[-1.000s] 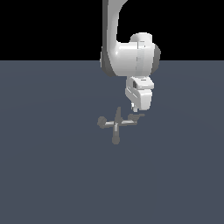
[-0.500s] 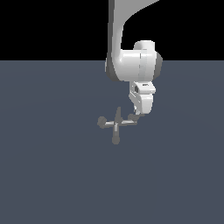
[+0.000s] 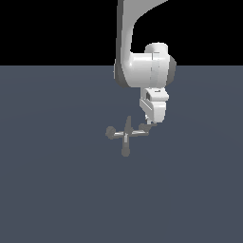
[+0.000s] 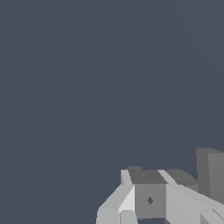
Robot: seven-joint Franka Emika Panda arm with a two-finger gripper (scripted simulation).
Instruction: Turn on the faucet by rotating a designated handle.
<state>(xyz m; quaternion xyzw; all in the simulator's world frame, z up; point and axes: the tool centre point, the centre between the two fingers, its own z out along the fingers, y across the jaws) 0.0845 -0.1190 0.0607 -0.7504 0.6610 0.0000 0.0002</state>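
dark grey-blue floor [image 3: 57, 190], black backdrop [image 3: 52, 28]

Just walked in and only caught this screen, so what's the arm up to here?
A white simulated robot arm has its gripper lowered right beside a small grey cross-shaped faucet on the dark floor. The gripper tip sits at the faucet's arm on the exterior view's right, apparently touching or nearly touching it. Whether the jaws are open or shut cannot be made out. The wrist view shows mostly bare floor, with the gripper and grey faucet parts close up.

The pincer [image 3: 148, 125] hides the faucet's [image 3: 125, 135] near arm tip; its jaw gap is too small to tell.
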